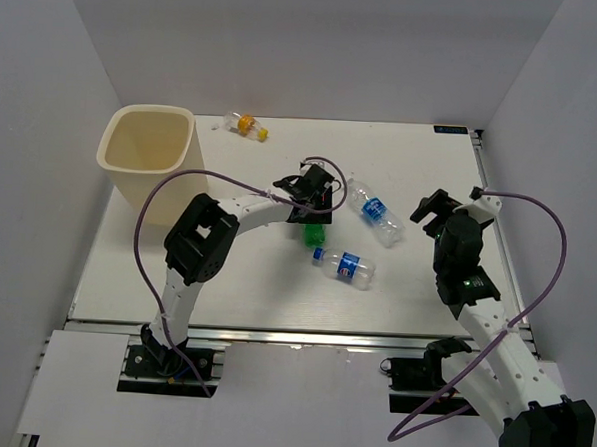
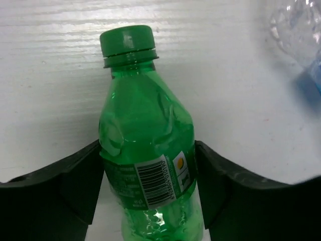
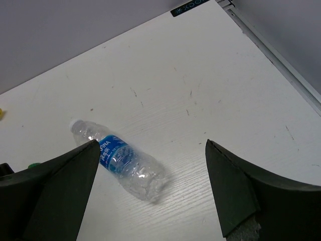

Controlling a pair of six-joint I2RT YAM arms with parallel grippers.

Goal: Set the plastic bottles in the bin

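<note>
The green bottle (image 2: pixel 145 125) lies on the white table, cap pointing away from the wrist, and shows in the top view (image 1: pixel 315 233) at mid-table. My left gripper (image 2: pixel 148 186) is closing on it, a black finger at each side of its label; in the top view the gripper (image 1: pixel 313 209) sits just behind it. One clear blue-label bottle (image 1: pixel 375 211) lies to the right and also shows in the right wrist view (image 3: pixel 122 161). A second one (image 1: pixel 344 266) lies nearer. The small orange bottle (image 1: pixel 247 126) lies at the back. The cream bin (image 1: pixel 147 155) stands far left. My right gripper (image 3: pixel 151 145) is open and empty above the table.
The table's right rail (image 1: pixel 498 244) runs beside the right arm. A purple cable (image 1: pixel 159 206) loops off the left arm near the bin. Grey walls close in the back and both sides.
</note>
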